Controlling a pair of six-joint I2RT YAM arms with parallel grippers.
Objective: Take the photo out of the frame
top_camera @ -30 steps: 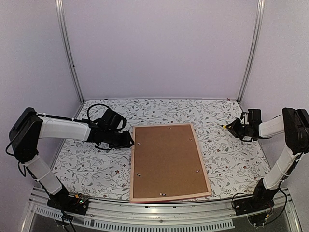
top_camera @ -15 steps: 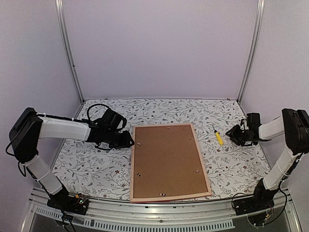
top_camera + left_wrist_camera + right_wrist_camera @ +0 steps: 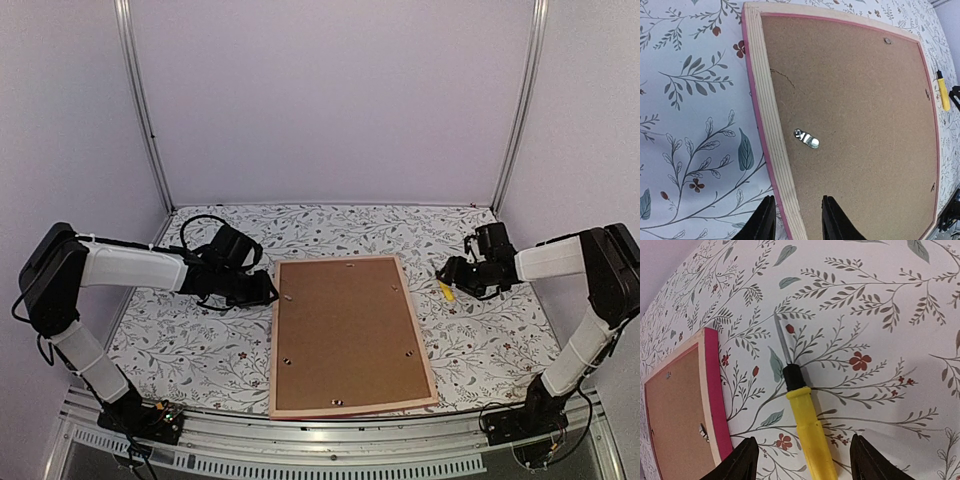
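Observation:
The frame (image 3: pixel 273 350) lies face down mid-table, with its pale wood back and pink edge up. The brown backing board (image 3: pixel 345 330) fills it and hides the photo. My left gripper (image 3: pixel 268 292) is open at the frame's left rail. In the left wrist view (image 3: pixel 796 220) its jaws stand one on each side of the rail (image 3: pixel 771 130), near a metal clip (image 3: pixel 806 138). My right gripper (image 3: pixel 449 273) is open over a yellow screwdriver (image 3: pixel 447 292) lying on the cloth. In the right wrist view (image 3: pixel 802 462) the screwdriver (image 3: pixel 810 435) lies between the jaws, and I see no contact with them.
The flowered tablecloth (image 3: pixel 480 340) covers the table. Metal posts (image 3: pixel 145 110) stand at the back corners against pale walls. More clips (image 3: pixel 408 352) sit round the backing board. The frame's right rail (image 3: pixel 715 390) lies left of the screwdriver.
The right gripper held the screwdriver a second ago, left it on the cloth and drew back, then moved left over it. The left arm has not moved.

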